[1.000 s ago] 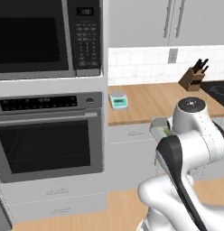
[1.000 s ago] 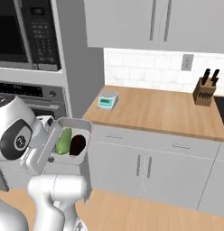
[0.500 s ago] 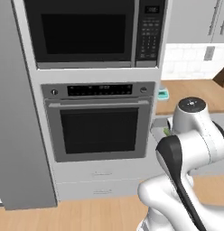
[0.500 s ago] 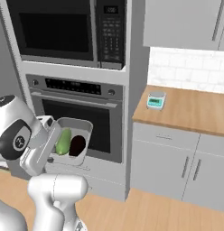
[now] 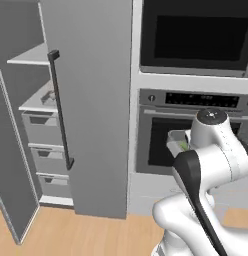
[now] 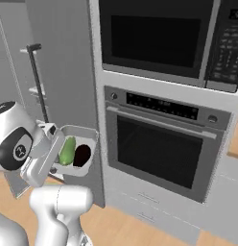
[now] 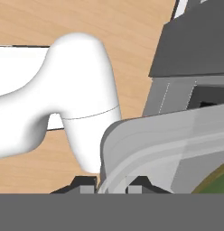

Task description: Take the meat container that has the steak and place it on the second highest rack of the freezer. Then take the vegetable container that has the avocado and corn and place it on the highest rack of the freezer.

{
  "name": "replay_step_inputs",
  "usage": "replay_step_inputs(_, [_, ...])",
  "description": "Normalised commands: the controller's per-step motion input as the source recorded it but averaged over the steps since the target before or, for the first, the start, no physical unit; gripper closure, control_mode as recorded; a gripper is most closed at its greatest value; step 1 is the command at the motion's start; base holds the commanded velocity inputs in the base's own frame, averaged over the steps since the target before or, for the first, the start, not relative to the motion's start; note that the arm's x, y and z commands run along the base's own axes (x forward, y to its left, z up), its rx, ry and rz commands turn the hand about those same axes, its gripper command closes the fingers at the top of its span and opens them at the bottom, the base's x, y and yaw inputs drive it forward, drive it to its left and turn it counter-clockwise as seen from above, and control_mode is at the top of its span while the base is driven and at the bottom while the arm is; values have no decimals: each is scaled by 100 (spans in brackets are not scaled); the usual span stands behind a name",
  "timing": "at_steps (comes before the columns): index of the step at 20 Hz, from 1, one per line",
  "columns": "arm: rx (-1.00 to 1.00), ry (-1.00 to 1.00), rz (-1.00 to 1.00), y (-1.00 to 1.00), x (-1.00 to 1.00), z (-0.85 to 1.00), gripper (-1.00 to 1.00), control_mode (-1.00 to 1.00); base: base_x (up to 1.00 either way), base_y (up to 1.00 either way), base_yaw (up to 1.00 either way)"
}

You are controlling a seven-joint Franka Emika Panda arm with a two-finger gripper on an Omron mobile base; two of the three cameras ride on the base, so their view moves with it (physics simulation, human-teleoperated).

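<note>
1. The vegetable container (image 6: 77, 154) is a shallow grey rectangular tray with rounded corners and a smooth, pale raised rim. It is carried tilted in front of the arm, its open face turned toward the right base camera.
2. Inside the tray lie a smooth elongated light-green piece (image 6: 67, 150) and, just beside it, the avocado (image 6: 81, 155), a dark rounded lump. They touch or nearly touch.
3. The gripper (image 7: 111, 184) is clamped narrowly on the tray rim: in the hand view its two dark finger tips stand on either side of the curved grey wall, with a green edge showing at the lower right.
4. In the left base view a corner of the tray with a green patch shows just behind the white wrist.
5. The freezer (image 5: 91, 100) is a tall grey unit with flat matte panels. Its door stands open, bearing a long black bar handle (image 5: 60, 110).
6. Inside the freezer, the highest rack (image 5: 30, 56) is a flat pale shelf. A second pale shelf (image 5: 37, 102) lies below it and carries a small greyish item, too small to identify. Grey drawers (image 5: 43, 150) are stacked beneath.
7. To the right of the freezer is a built-in oven (image 6: 159, 144) with a dark glass door and a bar handle, and a black microwave (image 6: 164, 36) above it.
8. The floor (image 5: 56, 235) is light wood planking.
</note>
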Motion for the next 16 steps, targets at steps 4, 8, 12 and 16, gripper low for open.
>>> replay_step_inputs(4, [0,0,0,0,0,0,100,100,23,98,44])
replay_step_inputs(8, [0,0,0,0,0,0,100,100,27,79,39])
replay_step_inputs(12, [0,0,0,0,0,0,100,100,22,50,1])
replay_step_inputs(16, [0,0,0,0,0,0,100,100,42,44,-9])
